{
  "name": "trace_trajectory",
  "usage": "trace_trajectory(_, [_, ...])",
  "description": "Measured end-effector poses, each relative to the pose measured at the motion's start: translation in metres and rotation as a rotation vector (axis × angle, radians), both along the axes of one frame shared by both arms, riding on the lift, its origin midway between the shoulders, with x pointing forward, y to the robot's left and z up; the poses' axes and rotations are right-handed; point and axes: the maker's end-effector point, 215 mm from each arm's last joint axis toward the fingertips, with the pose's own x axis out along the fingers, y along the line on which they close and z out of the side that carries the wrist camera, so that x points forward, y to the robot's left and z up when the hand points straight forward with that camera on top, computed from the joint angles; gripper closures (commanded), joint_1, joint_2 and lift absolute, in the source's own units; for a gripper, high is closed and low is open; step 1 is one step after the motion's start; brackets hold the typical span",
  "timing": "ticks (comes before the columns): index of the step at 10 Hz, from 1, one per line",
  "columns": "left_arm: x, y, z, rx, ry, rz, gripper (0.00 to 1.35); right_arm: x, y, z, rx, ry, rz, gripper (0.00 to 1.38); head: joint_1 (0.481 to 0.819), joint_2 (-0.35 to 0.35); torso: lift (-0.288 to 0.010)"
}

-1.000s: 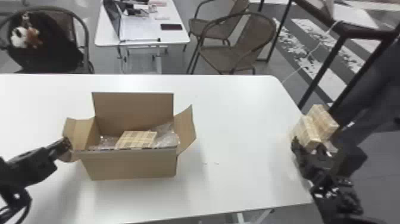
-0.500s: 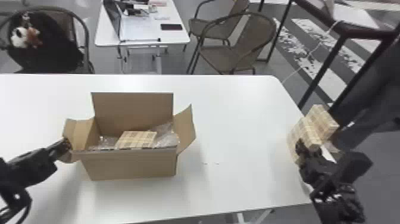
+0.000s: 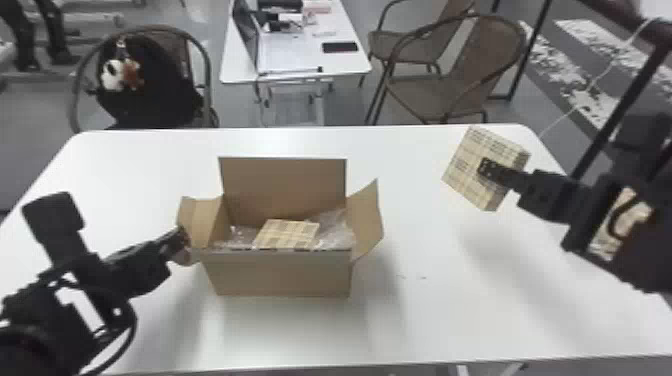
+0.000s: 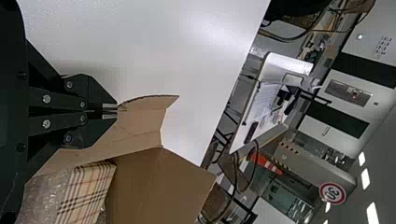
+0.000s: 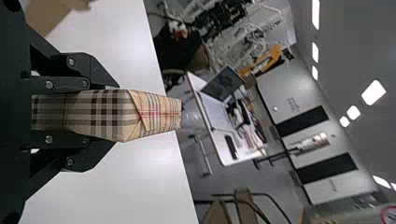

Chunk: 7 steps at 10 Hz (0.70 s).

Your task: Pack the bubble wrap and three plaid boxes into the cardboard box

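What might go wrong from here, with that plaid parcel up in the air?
The right gripper might catch the raised right flap while lowering its plaid box. The box could also land crooked on the one already inside. If the left gripper pulls, its pinched flap might tear.

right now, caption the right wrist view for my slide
The right gripper clasps a plaid box, with the white table behind.

Right hand (image 3: 489, 169) grips plaid box (image 3: 466, 179) | cardboard box (image 3: 280, 272) open
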Motion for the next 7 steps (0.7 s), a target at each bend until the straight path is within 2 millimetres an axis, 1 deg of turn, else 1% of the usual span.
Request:
trace_trajectory(1, [0.004, -0.005, 0.003, 0.007, -0.002, -0.010, 1.22, -0.006, 0.034, 0.037, 0.062, 0.044, 0.092, 1.13, 0.695, 0.092, -0.148])
trace_trajectory(2, [0.006, -0.007, 0.003, 0.014, -0.001, -0.014, 1.22, -0.017, 0.065, 0.066, 0.115, 0.066, 0.177, 1.13, 0.695, 0.124, -0.148])
trace_trajectory(3, [0.007, -0.009, 0.003, 0.024, 0.002, -0.015, 1.22, -0.030, 0.098, 0.082, 0.196, 0.100, 0.280, 1.13, 0.693, 0.145, -0.148])
trace_trajectory(4, [0.008, -0.009, 0.002, 0.031, 0.005, -0.017, 1.22, -0.039, 0.132, 0.083, 0.282, 0.154, 0.377, 1.13, 0.692, 0.190, -0.148])
trace_trajectory(5, [0.009, -0.011, 0.003, 0.032, 0.006, -0.020, 1.22, -0.042, 0.164, 0.076, 0.343, 0.211, 0.457, 1.13, 0.694, 0.226, -0.148])
trace_trajectory(6, [0.010, -0.013, 0.004, 0.034, 0.004, -0.024, 1.22, -0.042, 0.193, 0.068, 0.396, 0.258, 0.540, 1.13, 0.694, 0.257, -0.148])
trace_trajectory(7, [0.012, -0.015, 0.006, 0.038, 0.000, -0.027, 1.22, -0.036, 0.216, 0.055, 0.442, 0.301, 0.609, 1.13, 0.694, 0.268, -0.148])
